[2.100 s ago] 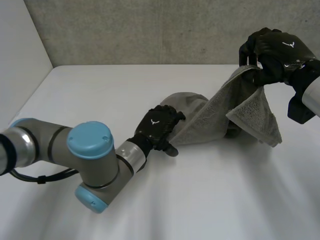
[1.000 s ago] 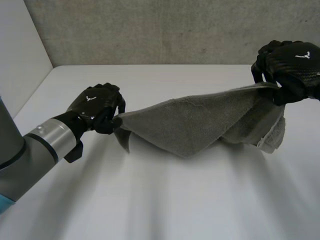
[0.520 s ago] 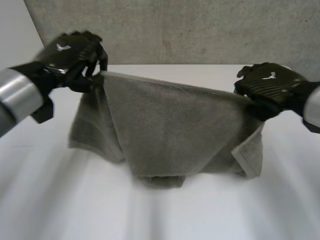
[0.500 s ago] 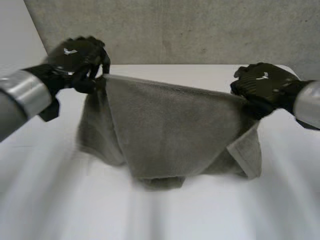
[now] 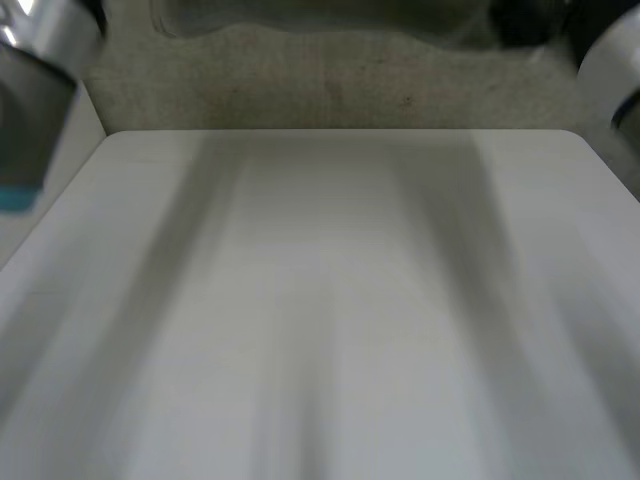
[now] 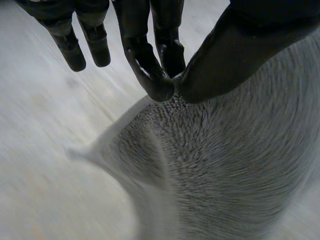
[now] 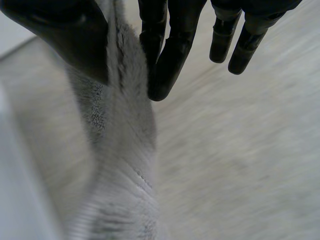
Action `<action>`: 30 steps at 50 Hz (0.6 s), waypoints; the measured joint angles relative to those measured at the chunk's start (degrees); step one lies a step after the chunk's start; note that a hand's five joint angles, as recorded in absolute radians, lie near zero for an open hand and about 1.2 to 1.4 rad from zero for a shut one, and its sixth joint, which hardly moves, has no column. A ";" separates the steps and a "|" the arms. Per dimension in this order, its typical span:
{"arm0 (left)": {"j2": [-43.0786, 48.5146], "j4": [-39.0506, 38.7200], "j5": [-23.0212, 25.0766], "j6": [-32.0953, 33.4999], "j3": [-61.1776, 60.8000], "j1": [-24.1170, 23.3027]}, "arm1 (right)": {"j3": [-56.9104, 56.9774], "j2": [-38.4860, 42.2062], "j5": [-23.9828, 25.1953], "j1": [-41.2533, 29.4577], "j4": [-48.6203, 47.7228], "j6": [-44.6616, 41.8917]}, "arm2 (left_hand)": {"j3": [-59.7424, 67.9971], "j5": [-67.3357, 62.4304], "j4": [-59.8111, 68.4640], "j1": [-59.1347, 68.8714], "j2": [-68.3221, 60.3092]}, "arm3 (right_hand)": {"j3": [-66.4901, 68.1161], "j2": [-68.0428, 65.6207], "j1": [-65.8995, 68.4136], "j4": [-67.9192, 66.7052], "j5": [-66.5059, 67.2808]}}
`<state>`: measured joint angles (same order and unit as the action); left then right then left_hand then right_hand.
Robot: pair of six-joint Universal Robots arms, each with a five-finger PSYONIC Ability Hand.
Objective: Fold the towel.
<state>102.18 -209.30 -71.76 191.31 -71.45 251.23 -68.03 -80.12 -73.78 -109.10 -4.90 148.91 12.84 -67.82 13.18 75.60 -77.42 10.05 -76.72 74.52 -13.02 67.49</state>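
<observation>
Holding the towel [image 6: 215,165] up in the air by its top edge, hanging loose and well clear of the worktop [image 5: 330,300]. In the head view, just catching its wavy lower hem at 12 o'clock, blurred.

Pinching that edge near one end with the left hand [image 6: 145,60], thumb pressed against fingertips with the pile bunched between, remaining fingers straight and free. Pinching it near the other end with the right hand [image 7: 170,50] in the same way, thumb against fingers, with the cloth trailing down past the palm. Reaching in with the left arm [image 5: 35,80] at 10 o'clock and the right arm [image 5: 610,60] at 2 o'clock.

Looks like the spreading step: opening the cloth in the air before laying it flat, with no fold judged laid down yet. Cannot tell whether hanging single or doubled.

Next, probably lowering so the hem lands first, then draping the rest out flat. Calls for level hands, a taut edge, and no loosening of either pinch before touching down.
</observation>
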 measured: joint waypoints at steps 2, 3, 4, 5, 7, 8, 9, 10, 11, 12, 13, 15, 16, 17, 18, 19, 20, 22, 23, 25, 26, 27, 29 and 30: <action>0.13 1.48 1.63 0.37 -5.56 0.65 | -4.85 -0.36 1.73 0.58 1.38 -0.35 | 0.00 0.00 0.00 0.01 0.00 | 0.00 0.00 0.00 0.00 0.00; 0.21 1.82 1.98 0.49 -6.91 0.83 | -6.04 -0.39 2.09 0.77 1.62 -0.46 | 0.00 0.00 0.00 0.01 0.00 | 0.00 0.00 0.00 0.00 0.00; 0.46 2.79 2.89 0.97 -10.75 1.43 | -9.49 -0.49 3.04 1.41 2.04 -0.88 | 0.00 0.00 0.00 0.01 0.00 | 0.00 0.00 0.00 0.00 0.01; 0.84 3.62 3.58 1.65 -14.53 2.09 | -12.65 -0.55 3.82 2.08 2.22 -1.36 | 0.00 0.00 0.00 0.01 0.00 | 0.00 0.00 -0.03 0.00 0.01; 1.60 4.62 4.42 3.07 -20.42 3.15 | -18.13 -0.61 5.15 3.29 2.18 -2.41 | 0.00 0.00 0.00 0.02 0.00 | 0.00 0.00 -0.02 0.00 0.01; 2.06 4.99 4.71 3.94 -23.24 3.68 | -20.37 -0.66 5.70 3.78 1.99 -2.86 | 0.00 -0.01 0.00 0.02 0.00 | 0.00 0.00 -0.02 0.00 0.01; 2.67 5.29 4.96 5.25 -26.56 4.30 | -24.42 -0.71 6.63 4.60 1.23 -3.56 | 0.00 -0.01 0.00 0.02 0.00 | 0.00 0.00 -0.02 0.00 0.01; 2.92 5.39 5.02 5.77 -27.68 4.50 | -25.47 -0.72 6.85 4.81 0.96 -3.72 | 0.00 0.00 0.00 0.02 0.00 | 0.00 0.00 -0.02 0.00 0.01; 3.38 5.45 5.07 6.73 -29.52 4.83 | -27.69 -0.79 7.31 5.23 0.20 -4.00 | 0.00 0.00 0.00 0.02 0.00 | 0.00 0.00 -0.02 0.00 0.00; 3.80 5.45 5.07 7.56 -30.98 5.07 | -29.74 -0.83 7.68 5.59 -0.63 -4.20 | 0.00 0.00 0.00 0.02 0.00 | 0.00 0.00 -0.02 0.00 0.01; 4.37 5.42 5.02 8.48 -32.48 5.30 | -31.82 -0.90 7.96 5.91 -1.70 -4.33 | 0.00 0.00 0.00 0.02 0.00 | 0.00 0.00 -0.02 0.00 0.01; 5.76 5.29 4.79 10.09 -34.84 5.60 | -35.73 -1.01 8.25 6.42 -4.42 -4.42 | 0.00 0.00 0.00 0.02 0.00 | 0.00 0.00 -0.03 0.00 0.01; 6.26 5.23 4.68 10.48 -35.39 5.64 | -36.88 -1.02 8.26 6.56 -5.40 -4.41 | 0.00 0.00 0.00 0.02 0.00 | 0.00 0.00 -0.03 0.00 0.01; 6.50 5.20 4.63 10.61 -35.58 5.64 | -37.40 -1.02 8.24 6.63 -5.95 -4.39 | 0.00 0.00 0.00 0.02 0.00 | 0.00 0.00 -0.03 0.00 0.01; 7.11 5.15 4.51 10.87 -35.92 5.63 | -38.21 -1.00 8.20 6.76 -6.79 -4.35 | 0.00 0.00 0.00 0.02 0.00 | 0.00 0.00 -0.03 0.00 0.00; 7.61 5.11 4.41 11.01 -36.10 5.59 | -38.80 -0.97 8.13 6.89 -7.54 -4.29 | 0.00 0.00 0.00 0.02 0.00 | 0.00 0.00 -0.03 0.00 0.00; 8.16 5.05 4.28 11.11 -36.21 5.53 | -39.23 -0.96 8.06 7.04 -8.12 -4.18 | 0.00 0.00 0.00 0.02 0.00 | 0.00 0.00 -0.03 0.00 0.01; 9.02 4.90 4.03 11.12 -36.24 5.39 | -39.66 -0.99 7.91 7.38 -8.89 -3.77 | 0.00 0.03 0.00 -0.05 0.03 | 0.00 0.00 -0.03 0.00 0.01; 9.38 4.78 3.85 11.06 -36.19 5.30 | -39.74 -1.05 7.85 7.54 -9.08 -3.47 | 0.00 1.25 0.00 -0.54 1.60 | 0.00 0.00 -0.03 0.00 0.01; 9.84 4.47 3.35 10.86 -36.02 5.12 | -39.74 -1.29 7.74 7.76 -9.20 -2.85 | 0.00 11.74 0.00 -9.39 11.64 | 0.00 0.00 -0.03 0.00 0.01; 10.00 4.27 3.02 10.73 -35.91 5.00 | -39.71 -1.58 7.73 7.83 -9.16 -2.32 | 0.00 16.09 0.00 -14.30 16.37 | 0.00 0.00 -0.03 0.00 0.01; 10.14 3.99 2.52 10.57 -35.79 4.87 | -39.67 -1.92 7.70 7.89 -9.06 -1.74 | 0.00 20.67 0.00 -18.31 20.34 | 0.00 0.00 -0.03 0.00 0.00; 10.28 3.30 1.34 10.24 -35.57 4.60 | -39.53 -2.70 7.71 7.98 -8.75 -0.42 | 0.00 28.25 0.00 -26.36 28.24 | 0.00 0.00 -0.03 0.00 0.01; 10.29 3.11 1.02 10.15 -35.52 4.54 | -39.49 -2.92 7.73 8.00 -8.64 -0.02 | 0.00 32.27 0.00 -30.30 32.09 | 0.00 0.00 -0.03 0.00 0.01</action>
<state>112.47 -206.20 -70.73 201.47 -106.97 255.76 -107.52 -83.04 -66.05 -101.09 -13.54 148.89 12.84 -35.56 13.18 45.30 -45.33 10.05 -76.72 74.49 -13.02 67.49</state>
